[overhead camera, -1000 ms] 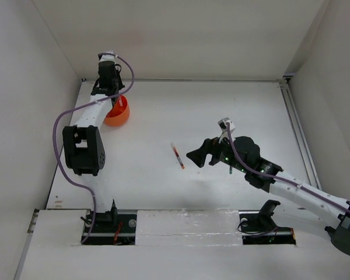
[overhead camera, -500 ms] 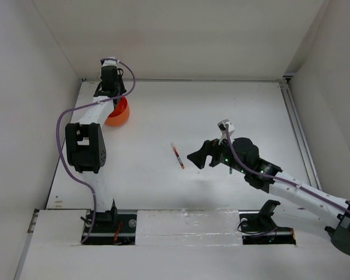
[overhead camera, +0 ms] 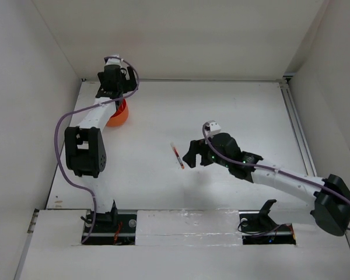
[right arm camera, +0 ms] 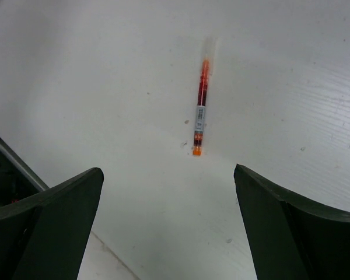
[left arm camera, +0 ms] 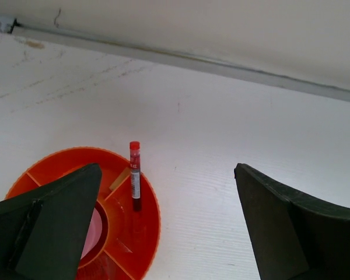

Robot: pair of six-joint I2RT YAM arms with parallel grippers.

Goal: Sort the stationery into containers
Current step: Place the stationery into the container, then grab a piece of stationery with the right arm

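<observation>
Left tool just sprang wide, empty; red-white pen now in far-left orange cup | my right tool, open, empty, nears mid-bench pen, next to sort.

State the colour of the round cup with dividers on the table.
Bright orange; the cup shows best in the left wrist view.

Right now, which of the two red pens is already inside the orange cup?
The red-capped pen in the left wrist view: it stands inside the orange cup. The other pen lies flat on the table.
</observation>
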